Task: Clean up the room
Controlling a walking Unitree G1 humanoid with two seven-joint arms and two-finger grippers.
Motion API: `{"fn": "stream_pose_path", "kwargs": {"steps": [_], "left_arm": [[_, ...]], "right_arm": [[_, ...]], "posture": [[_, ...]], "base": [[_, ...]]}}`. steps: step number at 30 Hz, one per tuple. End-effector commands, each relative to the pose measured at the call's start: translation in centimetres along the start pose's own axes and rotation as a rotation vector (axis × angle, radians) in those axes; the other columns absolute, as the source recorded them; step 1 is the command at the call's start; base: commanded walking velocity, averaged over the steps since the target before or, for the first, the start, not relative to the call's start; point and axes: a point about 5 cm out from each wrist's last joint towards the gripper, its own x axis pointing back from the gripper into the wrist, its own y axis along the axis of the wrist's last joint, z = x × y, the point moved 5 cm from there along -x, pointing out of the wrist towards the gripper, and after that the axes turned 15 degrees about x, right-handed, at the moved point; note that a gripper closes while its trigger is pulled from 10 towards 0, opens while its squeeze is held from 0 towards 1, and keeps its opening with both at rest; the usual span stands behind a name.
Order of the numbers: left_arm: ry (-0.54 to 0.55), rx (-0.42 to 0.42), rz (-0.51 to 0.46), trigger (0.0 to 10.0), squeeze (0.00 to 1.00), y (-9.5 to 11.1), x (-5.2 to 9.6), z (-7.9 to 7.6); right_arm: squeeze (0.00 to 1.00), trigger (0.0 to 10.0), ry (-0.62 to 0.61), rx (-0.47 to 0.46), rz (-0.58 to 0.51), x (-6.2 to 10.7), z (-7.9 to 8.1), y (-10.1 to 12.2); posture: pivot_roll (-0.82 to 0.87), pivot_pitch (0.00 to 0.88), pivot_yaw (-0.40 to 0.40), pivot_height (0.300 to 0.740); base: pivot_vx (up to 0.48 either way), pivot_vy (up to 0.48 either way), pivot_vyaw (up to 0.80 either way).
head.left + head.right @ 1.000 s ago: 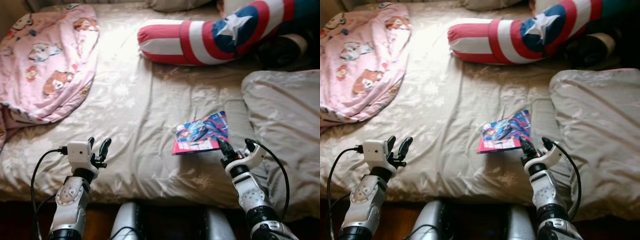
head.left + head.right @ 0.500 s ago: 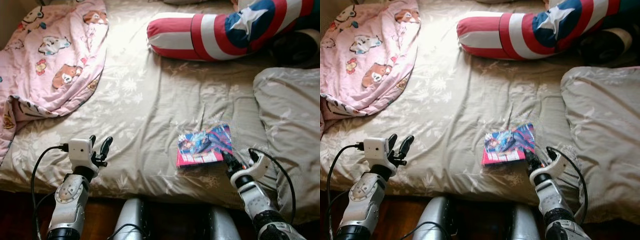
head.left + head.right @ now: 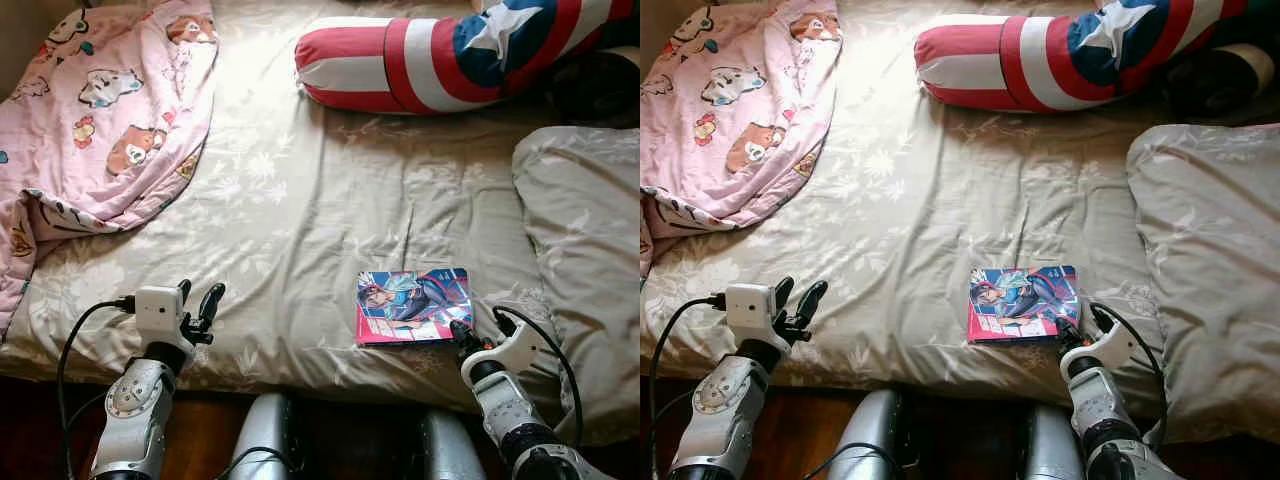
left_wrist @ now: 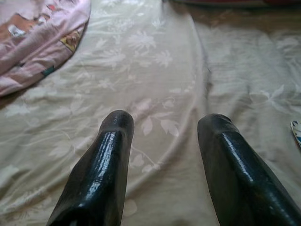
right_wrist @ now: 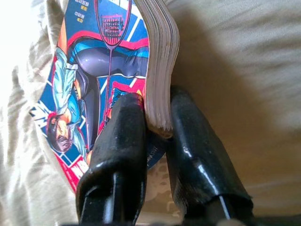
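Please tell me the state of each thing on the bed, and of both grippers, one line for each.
comic book: closed, flat on the sheet, one corner gripped
right gripper: shut on the comic book's corner
left gripper: open, holding nothing, above the sheet
pink blanket: crumpled, unfolded
striped bolster pillow: lying across the bed
grey pillow: flat, creased
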Motion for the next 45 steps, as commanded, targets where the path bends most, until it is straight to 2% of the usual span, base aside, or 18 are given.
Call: {"fn": "stream_pose_path", "kwargs": {"steps": [1, 5, 6, 7, 8, 15, 23, 34, 35, 38, 41, 45], "left_arm": [[0.013, -0.013, 0.026, 10.0, 0.00, -0.4, 0.7, 0.5], [0.017, -0.009, 0.030, 10.0, 0.00, -0.5, 0.7, 0.4], [0.017, -0.007, 0.031, 10.0, 0.00, -0.6, 0.7, 0.4], [0.017, -0.007, 0.031, 10.0, 0.00, -0.6, 0.7, 0.4], [0.016, -0.006, 0.032, 10.0, 0.00, -0.6, 0.7, 0.4], [0.019, -0.005, 0.034, 10.0, 0.00, -0.5, 0.6, 0.4], [0.028, -0.002, 0.029, 10.0, 0.00, -0.3, 0.3, 0.4], [0.032, -0.003, 0.037, 10.0, 0.00, -0.5, 0.3, 0.5], [0.033, -0.001, 0.039, 10.0, 0.00, -0.6, 0.3, 0.4], [0.035, 0.003, 0.042, 10.0, 0.00, -0.8, 0.3, 0.4], [0.037, 0.018, 0.041, 10.0, 0.00, -1.2, 0.0, 0.2], [0.034, 0.033, 0.037, 10.0, 0.00, -1.5, -0.3, -0.1]], "right_arm": [[0.00, 10.0, -0.101, 0.054, 0.076, 1.0, -2.5, -2.0], [0.00, 10.0, -0.122, 0.081, 0.080, 1.1, -3.0, -2.0], [0.29, 10.0, -0.126, 0.081, 0.081, 1.1, -3.1, -2.0], [0.29, 10.0, -0.126, 0.081, 0.081, 1.1, -3.1, -2.0], [1.00, 10.0, -0.131, 0.078, 0.082, 1.2, -3.2, -2.1], [1.00, 10.0, -0.165, 0.064, 0.068, 1.4, -3.8, -1.9], [1.00, 10.0, -0.217, 0.087, 0.035, 1.4, -4.8, -0.5], [1.00, 10.0, -0.157, 0.172, 0.018, 0.6, -3.3, 0.8], [0.00, 10.0, -0.141, 0.196, 0.002, 0.5, -2.9, 1.1], [0.00, 10.0, -0.116, 0.217, -0.048, 0.3, -2.3, 1.8], [0.00, 10.0, -0.081, 0.302, -0.142, 0.4, -1.4, 3.0], [0.00, 10.0, -0.059, 0.367, -0.202, 0.6, -0.9, 3.5]], "posture": [[0.11, 0.336, 0.100, 0.636], [0.12, 0.336, 0.102, 0.636], [0.12, 0.336, 0.102, 0.636], [0.12, 0.336, 0.102, 0.636], [0.12, 0.335, 0.102, 0.636], [0.13, 0.348, 0.103, 0.636], [0.13, 0.354, 0.107, 0.636], [0.13, 0.349, 0.106, 0.636], [0.12, 0.334, 0.100, 0.636], [0.11, 0.328, 0.097, 0.636], [0.09, 0.297, 0.083, 0.636], [0.06, 0.262, 0.066, 0.636]], "base": [[0.000, 0.000, 0.00], [0.000, 0.000, 0.00], [0.000, 0.000, 0.00], [0.000, 0.000, 0.00], [0.000, 0.000, 0.00], [0.000, 0.000, 0.00], [0.000, 0.000, 0.00], [0.000, 0.000, 0.00], [0.000, 0.000, 0.00], [0.000, 0.000, 0.00], [0.000, 0.000, 0.00], [0.000, 0.000, 0.00]]}}
